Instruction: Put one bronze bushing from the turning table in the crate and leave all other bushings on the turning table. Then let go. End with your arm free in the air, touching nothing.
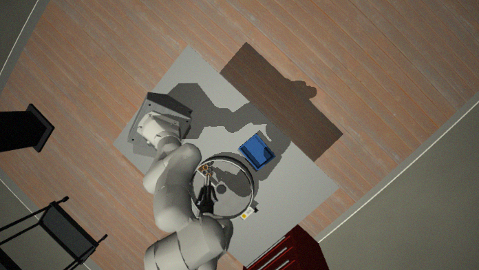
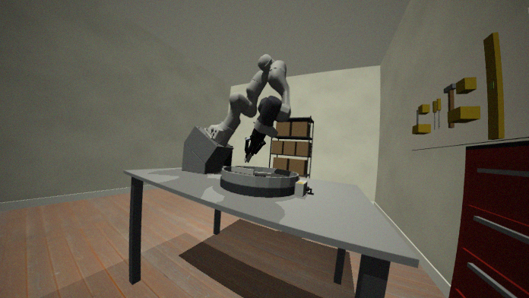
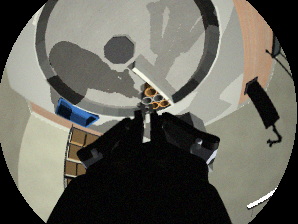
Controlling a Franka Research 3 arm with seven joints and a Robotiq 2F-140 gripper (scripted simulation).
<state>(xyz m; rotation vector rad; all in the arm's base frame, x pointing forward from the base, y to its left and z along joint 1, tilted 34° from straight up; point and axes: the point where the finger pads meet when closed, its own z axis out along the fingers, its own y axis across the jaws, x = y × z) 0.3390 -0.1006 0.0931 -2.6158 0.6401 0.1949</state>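
The turning table (image 1: 224, 206) (image 2: 262, 186) (image 3: 100, 25) is a round grey tray with a raised rim. Several bronze bushings (image 1: 205, 164) (image 3: 149, 88) stand grouped with dark grey bushings (image 3: 147, 97) beside a pale divider bar (image 3: 151, 85), near the rim on the robot base's side. My gripper (image 1: 208, 176) (image 2: 247, 160) (image 3: 147, 110) is shut with nothing seen between its fingertips. It hangs above the turning table, tilted, near the bushings in the overhead view. It hides part of the group in the wrist view. The blue crate (image 1: 249, 158) (image 3: 75, 113) stands beside the turning table, with no bushing visible inside.
A small box (image 1: 246, 213) (image 2: 301, 188) with a dark knob sits at the turning table's outer rim. The grey robot base (image 1: 160, 120) (image 2: 205, 152) stands on the same work table. A red drawer cabinet (image 1: 296, 251) (image 2: 494, 213) stands beyond the table edge.
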